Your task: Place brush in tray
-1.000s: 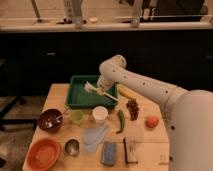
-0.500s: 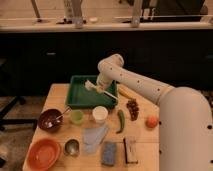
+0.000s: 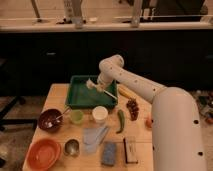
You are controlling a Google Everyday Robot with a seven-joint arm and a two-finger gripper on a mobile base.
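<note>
The green tray [image 3: 80, 100] stands at the back of the wooden table. My gripper [image 3: 99, 83] hangs over the tray's right half, reaching down from the white arm's elbow [image 3: 113, 63]. The brush [image 3: 106, 90] shows as a slim white handle slanting from the gripper down and right toward the tray's right rim. Its head end is by the gripper. I cannot tell whether the brush rests on the tray floor or is held above it.
In front of the tray stand a brown bowl with a spoon [image 3: 50, 120], a green cup [image 3: 76, 116] and a white cup [image 3: 100, 114]. Right of it lie a green pepper [image 3: 121, 120], grapes [image 3: 132, 107] and an orange fruit [image 3: 149, 121]. An orange bowl [image 3: 44, 152], metal can [image 3: 72, 147], sponge [image 3: 109, 152] and dark block [image 3: 131, 149] lie near the front.
The gripper has shifted slightly down and toward the back of the tray with the brush. The things on the table have not moved.
</note>
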